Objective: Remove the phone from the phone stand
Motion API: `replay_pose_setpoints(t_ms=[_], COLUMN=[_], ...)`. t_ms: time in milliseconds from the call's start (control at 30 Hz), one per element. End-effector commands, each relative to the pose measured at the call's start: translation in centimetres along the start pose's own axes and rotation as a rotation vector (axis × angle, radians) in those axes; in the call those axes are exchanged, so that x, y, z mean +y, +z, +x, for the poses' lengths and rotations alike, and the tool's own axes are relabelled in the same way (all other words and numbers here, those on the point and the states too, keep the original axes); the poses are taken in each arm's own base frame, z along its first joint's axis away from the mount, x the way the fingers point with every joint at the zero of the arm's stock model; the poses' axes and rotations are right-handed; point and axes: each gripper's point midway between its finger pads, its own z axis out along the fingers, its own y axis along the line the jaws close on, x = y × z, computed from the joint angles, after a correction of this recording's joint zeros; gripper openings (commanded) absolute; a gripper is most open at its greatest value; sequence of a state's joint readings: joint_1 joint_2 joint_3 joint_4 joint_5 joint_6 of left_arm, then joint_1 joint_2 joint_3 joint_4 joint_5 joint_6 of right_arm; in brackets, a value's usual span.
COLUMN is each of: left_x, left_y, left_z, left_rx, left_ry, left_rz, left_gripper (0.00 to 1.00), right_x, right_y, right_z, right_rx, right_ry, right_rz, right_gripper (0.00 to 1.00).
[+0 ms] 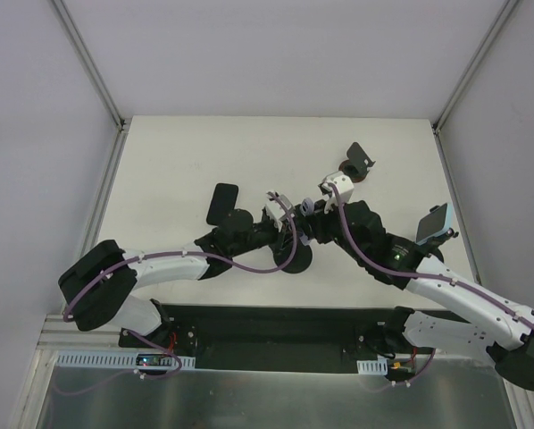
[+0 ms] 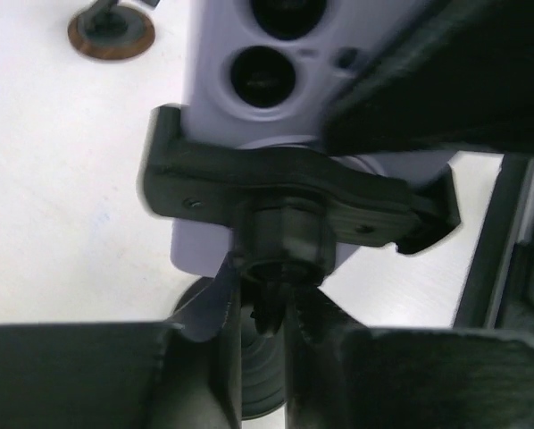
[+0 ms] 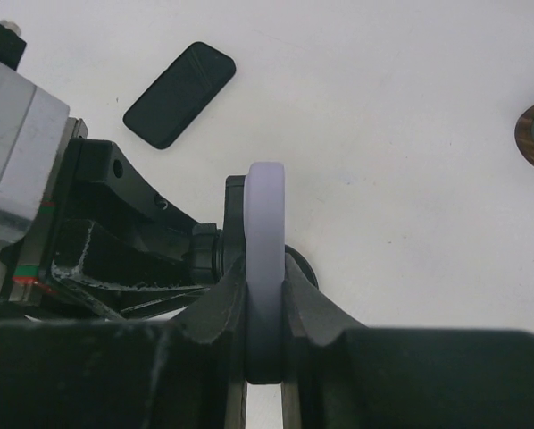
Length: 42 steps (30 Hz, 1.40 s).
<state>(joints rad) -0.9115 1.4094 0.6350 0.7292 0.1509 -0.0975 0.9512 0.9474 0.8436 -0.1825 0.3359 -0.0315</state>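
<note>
Two grippers are seen together at the phone stand [image 1: 298, 258], whose round black base is set on the white table [image 1: 196, 152]. A lavender phone [image 3: 265, 210] is held upright in the stand's black clamp [image 2: 204, 192]; in the left wrist view its back is shown, with two round lenses above the clamp. The left gripper [image 2: 265, 313] is placed high on the phone stand, and its jaws are closed on the dark stem just under the clamp. The right gripper [image 3: 265, 295] is placed on the opposite side of the stand, and its jaws are pressed against the front and back faces of the phone, which is seen edge-on between them. The phone is thus gripped by the right gripper while it is seated in the clamp. A black slab [image 1: 221, 204] is laid flat on the table to the left of the phone stand, apart from it. A second stand [image 1: 356, 167] with a brown round base is found beyond the phone stand and to its right, also apart. A blue-faced device [image 1: 433, 223] is seen well to the right of the phone stand, tilted, near the table's edge; what it rests on cannot be told.
</note>
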Motion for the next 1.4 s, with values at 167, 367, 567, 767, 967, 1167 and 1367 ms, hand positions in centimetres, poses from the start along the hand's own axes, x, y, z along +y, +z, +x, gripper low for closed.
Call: replay_pose_setpoints(t_ms=[167,367,567,767,967,1167,1367], left_x=[4.8,9.3,9.5,10.2,9.8,9.8,10.0], left_y=[-1.2,-4.5,-5.2,-6.7,-6.9,-7.0,-7.3], left_z=[-2.8,-0.9,0.5,1.9,2.3,2.2,2.1], left_rx=[-0.126,-0.094,-0.071,-0.066,-0.010,0.005,0.007], left_ry=[-0.026,-0.114,-0.137,-0.203,-0.154,-0.155,-0.155], left_rz=[-0.279,-0.515,-0.519,-0.539,-0.481,-0.440,-0.424], left_gripper=[0.00,0.00,0.00,0.00,0.00,0.00,0.00], right_x=[2.3,1.0,-0.9,-3.6,-3.2,-0.1,1.0], right_y=[-1.0,-2.0,-2.4,-2.9,-3.0,-3.1,-3.0], right_z=[3.5,5.8,4.9,3.5,3.7,4.1,5.1], right_rx=[0.156,0.257,0.230,0.180,0.185,0.171,0.209], right_ry=[-0.067,-0.217,-0.243,-0.268,-0.360,-0.427,-0.477], right_rz=[-0.128,-0.124,-0.041,0.076,0.021,-0.174,-0.230], right_gripper=[0.01,0.01,0.01,0.01,0.01,0.01,0.01])
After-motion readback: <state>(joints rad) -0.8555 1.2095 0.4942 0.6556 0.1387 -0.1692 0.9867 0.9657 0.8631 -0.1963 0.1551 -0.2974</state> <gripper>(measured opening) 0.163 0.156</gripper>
